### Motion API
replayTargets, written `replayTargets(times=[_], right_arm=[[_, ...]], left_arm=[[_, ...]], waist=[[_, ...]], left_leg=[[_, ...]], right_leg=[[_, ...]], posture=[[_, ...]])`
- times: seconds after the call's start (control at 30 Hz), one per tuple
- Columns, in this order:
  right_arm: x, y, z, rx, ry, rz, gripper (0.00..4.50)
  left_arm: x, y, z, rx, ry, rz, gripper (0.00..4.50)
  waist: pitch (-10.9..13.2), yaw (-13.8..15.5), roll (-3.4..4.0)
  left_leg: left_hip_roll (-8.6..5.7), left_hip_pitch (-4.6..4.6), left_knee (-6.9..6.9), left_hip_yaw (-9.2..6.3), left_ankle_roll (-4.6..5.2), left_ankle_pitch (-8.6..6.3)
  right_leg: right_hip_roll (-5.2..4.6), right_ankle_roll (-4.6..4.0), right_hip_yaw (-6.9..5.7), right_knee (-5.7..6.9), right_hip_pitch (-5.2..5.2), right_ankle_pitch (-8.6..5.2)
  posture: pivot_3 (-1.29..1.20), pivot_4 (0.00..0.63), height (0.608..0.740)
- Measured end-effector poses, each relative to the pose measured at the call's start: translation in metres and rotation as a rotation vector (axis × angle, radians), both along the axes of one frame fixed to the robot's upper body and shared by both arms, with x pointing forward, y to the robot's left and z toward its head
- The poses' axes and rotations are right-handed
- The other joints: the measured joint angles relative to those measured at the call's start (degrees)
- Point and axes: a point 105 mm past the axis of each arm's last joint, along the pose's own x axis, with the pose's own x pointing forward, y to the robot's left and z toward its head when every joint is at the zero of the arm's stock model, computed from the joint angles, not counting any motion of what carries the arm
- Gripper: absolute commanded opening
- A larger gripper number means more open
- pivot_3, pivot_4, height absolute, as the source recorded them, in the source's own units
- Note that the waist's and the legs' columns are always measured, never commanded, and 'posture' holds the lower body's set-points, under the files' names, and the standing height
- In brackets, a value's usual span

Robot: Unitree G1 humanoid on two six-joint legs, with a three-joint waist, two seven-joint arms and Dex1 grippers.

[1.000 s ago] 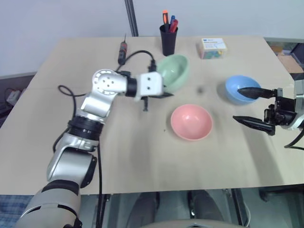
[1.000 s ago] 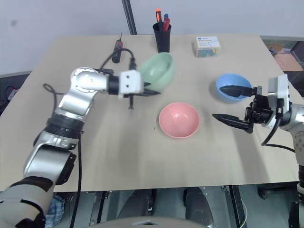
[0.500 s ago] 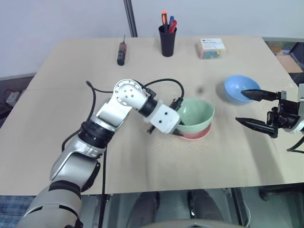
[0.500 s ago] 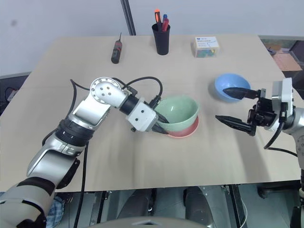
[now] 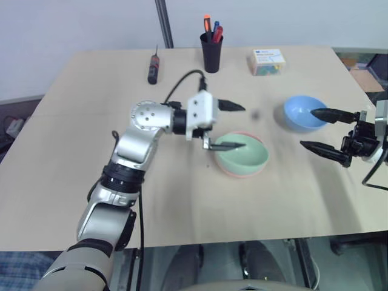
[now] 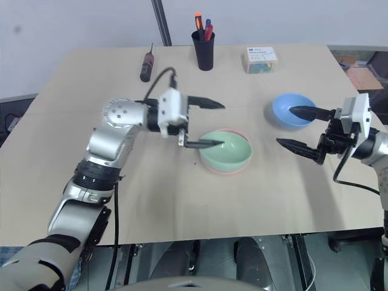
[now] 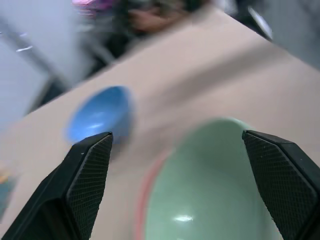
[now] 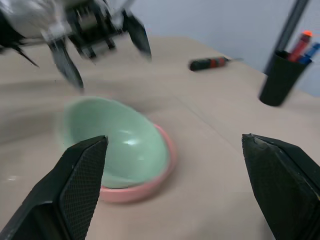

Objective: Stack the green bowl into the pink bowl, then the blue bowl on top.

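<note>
On the table (image 5: 182,200), green bowl (image 5: 242,153) nested in pink bowl (image 5: 225,170), blue bowl (image 5: 301,111) apart; left gripper (image 5: 231,125) and right gripper (image 5: 325,131) both spread wide, empty; risk: left lower finger over the rim dragging the stack.

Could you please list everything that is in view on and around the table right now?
green bowl: one, pale mint green, nested in the pink bowl at mid-table
pink bowl: one, salmon pink, under the green bowl, only its rim showing
blue bowl: one, sky blue, alone to the right of the stack
pen cup: one, black, far edge, holding orange, blue and red pens
screwdriver: one, black with red, far left
small box: one, pale with a blue label, far right
table: one, light wood
left claw: open, one finger over the green bowl, holding nothing
right claw: open, beside the blue bowl, holding nothing
</note>
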Motion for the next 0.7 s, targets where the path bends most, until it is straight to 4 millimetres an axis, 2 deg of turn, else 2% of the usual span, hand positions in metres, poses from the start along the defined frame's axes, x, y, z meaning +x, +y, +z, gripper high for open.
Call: replayTargets(times=[0.07, 0.17, 0.27, 0.3, 0.33, 0.47, 0.6, 0.7], right_arm=[[0.013, -0.003, -0.003, -0.050, -0.002, -0.043, 4.50], [0.044, -0.012, -0.014, -0.170, 0.016, -0.147, 4.50], [0.055, -0.016, -0.021, -0.215, 0.033, -0.181, 4.50], [0.067, -0.010, -0.028, -0.251, 0.040, -0.180, 4.50], [0.072, -0.011, -0.029, -0.267, 0.041, -0.189, 4.50], [0.100, -0.015, -0.041, -0.327, 0.087, -0.276, 4.50], [0.114, -0.017, -0.063, -0.400, 0.150, -0.326, 4.50], [0.117, -0.018, -0.076, -0.444, 0.182, -0.331, 3.79]], left_arm=[[-0.003, 0.012, -0.001, -0.062, 0.073, 0.019, 4.43], [-0.002, 0.040, -0.009, -0.159, 0.192, 0.108, 4.43], [-0.003, 0.051, -0.010, -0.208, 0.229, 0.145, 4.43], [-0.009, 0.063, -0.008, -0.250, 0.240, 0.173, 4.43], [-0.012, 0.068, -0.009, -0.263, 0.241, 0.178, 4.43], [-0.027, 0.099, -0.024, -0.264, 0.283, 0.229, 4.43], [-0.044, 0.116, -0.025, -0.301, 0.338, 0.218, 4.43], [-0.052, 0.126, -0.017, -0.319, 0.329, 0.217, 4.50]], waist=[[0.0, 0.1, 0.00], [0.0, 0.1, 0.01], [0.0, 0.4, 0.00], [0.0, 0.6, -0.01], [0.0, 0.2, 0.01], [0.0, -0.4, 0.02], [0.0, -0.2, 0.02], [0.0, 0.3, 0.02]], left_leg=[[0.01, 0.00, -0.02, -0.02, 0.00, 0.00], [0.02, 0.01, -0.03, 0.00, -0.01, 0.00], [0.03, -0.04, -0.03, 0.00, -0.01, 0.00], [0.05, -0.13, -0.02, 0.00, -0.03, 0.01], [0.03, -0.08, -0.06, 0.02, -0.22, 0.12], [0.04, 0.03, -0.20, 0.19, -0.24, 0.13], [0.08, -0.02, -0.20, 0.23, -0.23, 0.13], [0.07, -0.05, -0.18, 0.23, -0.23, 0.13]], right_leg=[[0.00, 0.00, 0.04, -0.02, -0.02, 0.00], [0.00, 0.00, 0.06, -0.03, -0.03, 0.00], [-0.01, -0.01, 0.01, -0.05, -0.03, 0.00], [-0.06, -0.01, -0.08, -0.11, -0.03, 0.00], [-0.08, -0.01, 0.12, -0.11, -0.07, 0.00], [-0.05, -0.02, 0.21, -0.08, -0.14, 0.00], [-0.06, -0.02, 0.16, -0.10, -0.14, 0.00], [-0.10, -0.02, 0.14, -0.12, -0.13, 0.00]], posture=[[0.00, 0.150, 0.740], [0.00, 0.150, 0.740], [0.00, 0.150, 0.740], [0.00, 0.150, 0.740], [0.00, 0.150, 0.740], [0.00, 0.150, 0.740], [0.00, 0.150, 0.740], [0.00, 0.150, 0.740]])
